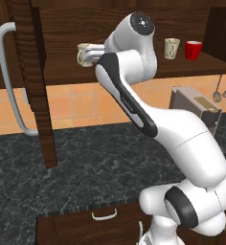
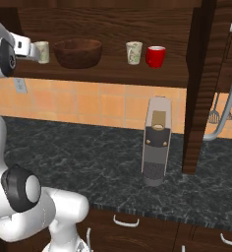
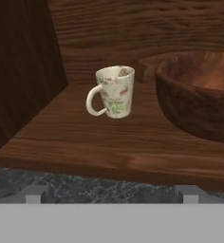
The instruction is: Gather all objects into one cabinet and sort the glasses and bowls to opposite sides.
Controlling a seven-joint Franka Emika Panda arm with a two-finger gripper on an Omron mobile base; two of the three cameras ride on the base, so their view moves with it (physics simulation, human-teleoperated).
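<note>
Arm reaching into the open cabinet toward the left-hand mug.

The cabinet (image 2: 108,74) shelf carries everything: the wide bowl (image 2: 77,52) left of centre, a second mug (image 2: 133,52) and the red cup (image 2: 156,56) to its right, and the left mug (image 3: 112,91) upright just beside the bowl, handle toward the side wall. The fingers (image 3: 112,194) are spread wide, grasping nothing, short of the shelf edge. Risk: closing in could clip the bowl's rim or tip the mug, since the gap between them is narrow.

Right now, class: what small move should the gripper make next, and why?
Probably ease forward along the shelf toward the left mug: the open gripper faces it from short of the shelf edge, while the bowl separates it from the other mug and red cup.
</note>
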